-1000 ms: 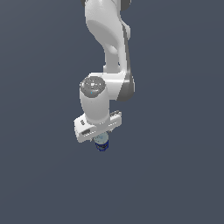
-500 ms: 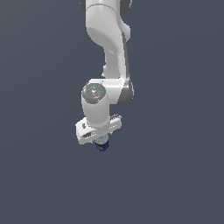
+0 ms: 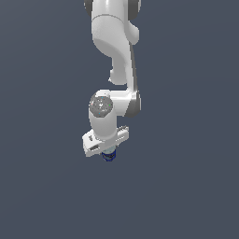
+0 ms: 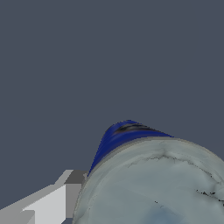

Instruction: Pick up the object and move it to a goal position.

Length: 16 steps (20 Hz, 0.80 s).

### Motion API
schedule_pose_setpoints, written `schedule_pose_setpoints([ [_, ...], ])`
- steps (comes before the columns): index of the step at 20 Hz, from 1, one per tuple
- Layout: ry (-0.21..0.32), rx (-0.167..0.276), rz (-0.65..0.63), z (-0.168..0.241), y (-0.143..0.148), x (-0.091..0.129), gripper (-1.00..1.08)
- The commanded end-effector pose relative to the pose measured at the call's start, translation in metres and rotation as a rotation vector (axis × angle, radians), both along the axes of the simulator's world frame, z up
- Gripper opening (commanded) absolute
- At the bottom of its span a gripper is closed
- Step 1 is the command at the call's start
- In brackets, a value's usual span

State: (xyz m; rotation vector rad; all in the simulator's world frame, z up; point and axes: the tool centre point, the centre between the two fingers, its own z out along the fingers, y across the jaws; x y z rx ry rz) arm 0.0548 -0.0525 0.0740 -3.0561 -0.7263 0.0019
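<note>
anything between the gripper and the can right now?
Nothing visible. The can sits directly under the gripper; in the wrist view its grey top shows low in the frame beside one finger. Whether the fingers are clamped on it cannot be told.

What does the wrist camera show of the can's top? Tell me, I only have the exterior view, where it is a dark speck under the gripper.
Observer: In the wrist view the can fills the near corner; its top is grey-silver and mottled.
Operator: Give me the body colour.
Observer: Dark blue, seen as a curved band below the rim of the top.
Operator: Report whether a finger shows beside it.
Observer: One finger of the gripper shows right beside the can's side; whether it presses on the can, I cannot tell. The other is out of that picture.
Operator: Say what lies beyond the can.
Observer: Only plain grey-blue ground; no goal marker shows.
</note>
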Motion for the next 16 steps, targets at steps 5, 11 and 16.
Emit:
schedule_pose_setpoints([
  [5,-0.001,0.0,0.0,0.0,0.0,0.001,-1.0],
  [11,0.0,0.0,0.0,0.0,0.0,0.0,-1.0],
  [16,0.0,0.0,0.0,0.012,-0.005,0.0,-1.0],
])
